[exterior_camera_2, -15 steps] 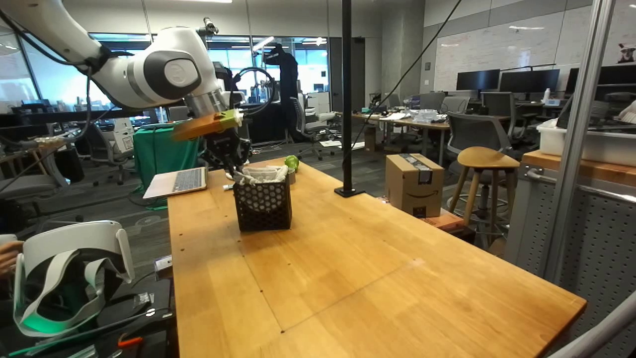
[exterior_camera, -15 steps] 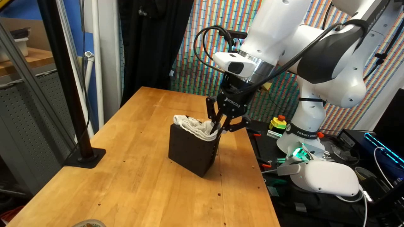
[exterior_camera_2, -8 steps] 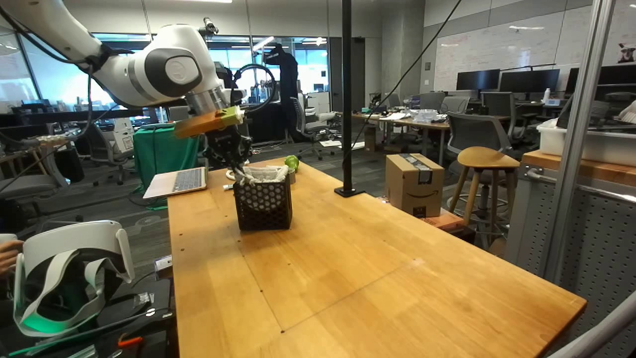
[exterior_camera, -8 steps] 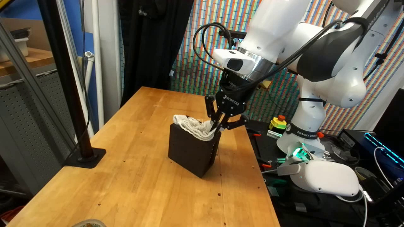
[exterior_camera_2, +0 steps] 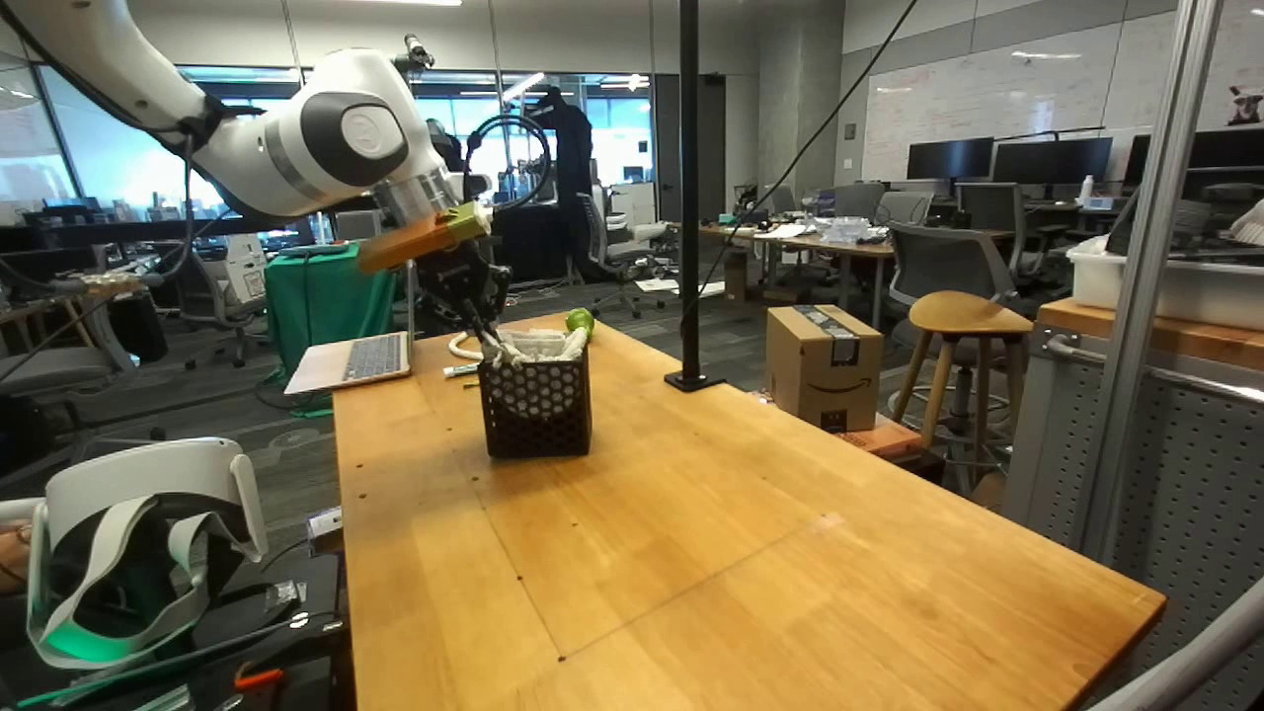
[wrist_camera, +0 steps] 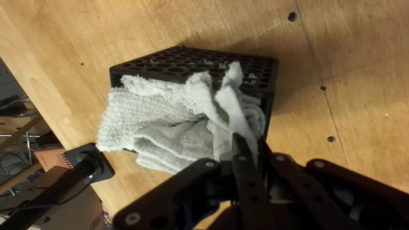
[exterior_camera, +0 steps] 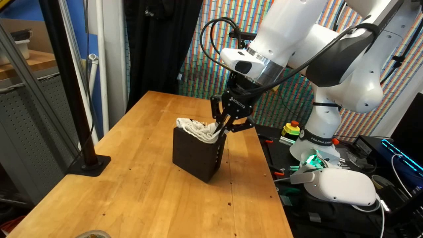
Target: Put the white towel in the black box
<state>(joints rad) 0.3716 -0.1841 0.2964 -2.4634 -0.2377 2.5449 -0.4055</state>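
Note:
The black box (exterior_camera: pixel 195 153) stands on the wooden table, with honeycomb holes on one side (exterior_camera_2: pixel 538 420); it also shows in the wrist view (wrist_camera: pixel 220 57). The white towel (exterior_camera: pixel 197 129) is bunched inside it, with folds over the rim, also in an exterior view (exterior_camera_2: pixel 538 346) and the wrist view (wrist_camera: pixel 143 108). My gripper (exterior_camera: pixel 222 129) reaches down at a slant at the box's corner. In the wrist view, its fingertips (wrist_camera: pixel 248 138) are close together with a towel strip between them. The box's edge also runs between the fingers; I cannot tell whether it is pinched.
A black pole (exterior_camera: pixel 71 79) on a flat base stands at the table's edge. A laptop (exterior_camera_2: pixel 373 357), a green object (exterior_camera_2: pixel 580 322) and a white cable (exterior_camera_2: pixel 461 346) lie beyond the box. A round dish's rim (exterior_camera: pixel 93 234) shows nearby. A headset (exterior_camera: pixel 345 186) lies beside the table.
My gripper rises slightly, then moves sideways, leftward in one view and rightward in another. The black box and towel shift along with it during the last half second.

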